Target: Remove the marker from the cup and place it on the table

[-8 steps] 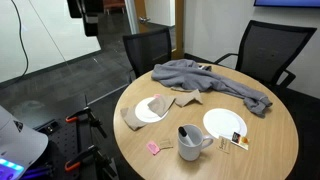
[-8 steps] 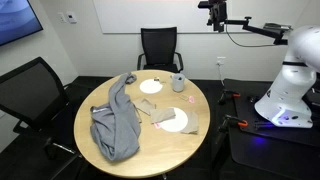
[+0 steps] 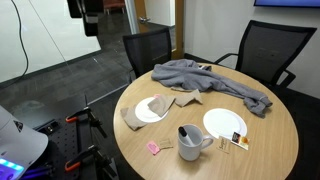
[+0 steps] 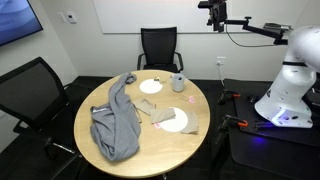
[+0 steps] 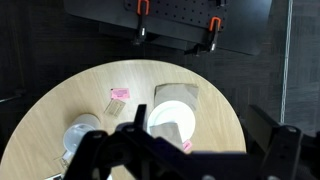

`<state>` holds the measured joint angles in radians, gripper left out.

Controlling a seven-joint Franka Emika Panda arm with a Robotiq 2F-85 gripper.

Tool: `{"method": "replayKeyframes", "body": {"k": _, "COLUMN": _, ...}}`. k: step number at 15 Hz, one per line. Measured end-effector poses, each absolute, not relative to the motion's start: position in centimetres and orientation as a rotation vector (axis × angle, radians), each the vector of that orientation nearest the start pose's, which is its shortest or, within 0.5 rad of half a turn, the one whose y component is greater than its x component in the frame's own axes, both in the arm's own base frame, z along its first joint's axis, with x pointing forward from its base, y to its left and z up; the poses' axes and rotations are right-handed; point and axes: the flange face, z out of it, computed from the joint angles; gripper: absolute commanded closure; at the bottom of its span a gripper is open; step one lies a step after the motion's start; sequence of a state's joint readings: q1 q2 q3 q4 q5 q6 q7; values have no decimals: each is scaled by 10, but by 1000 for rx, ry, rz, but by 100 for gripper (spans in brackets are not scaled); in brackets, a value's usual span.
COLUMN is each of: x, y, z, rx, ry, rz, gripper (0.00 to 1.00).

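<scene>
Even overhead light falling on worktop (image 3: 275, 140), shadows lying faint under things. Exterior views showing soft, low detail. Wrist view running dimmer, end effector (image 5: 185, 152) blurring dark near lens.

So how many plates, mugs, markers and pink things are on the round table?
Plates: 2
Mugs: 1
Markers: 1, standing in the mug
Pink things: 2
Total: 6
</scene>
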<state>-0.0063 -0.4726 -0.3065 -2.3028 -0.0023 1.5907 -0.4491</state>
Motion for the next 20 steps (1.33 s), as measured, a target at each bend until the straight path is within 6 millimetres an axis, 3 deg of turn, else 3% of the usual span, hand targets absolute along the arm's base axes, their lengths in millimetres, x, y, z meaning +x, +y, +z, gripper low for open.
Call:
{"method": "replayKeyframes", "body": {"k": 7, "x": 372, "y": -135, "z": 486, "rx": -2902, "ry": -172, "rz": 241, "gripper": 0}}
{"method": "replayKeyframes", "body": {"k": 20, "x": 402, "y": -171, "z": 418, "rx": -2830, "ry": 455, "rz": -63, "gripper": 0}}
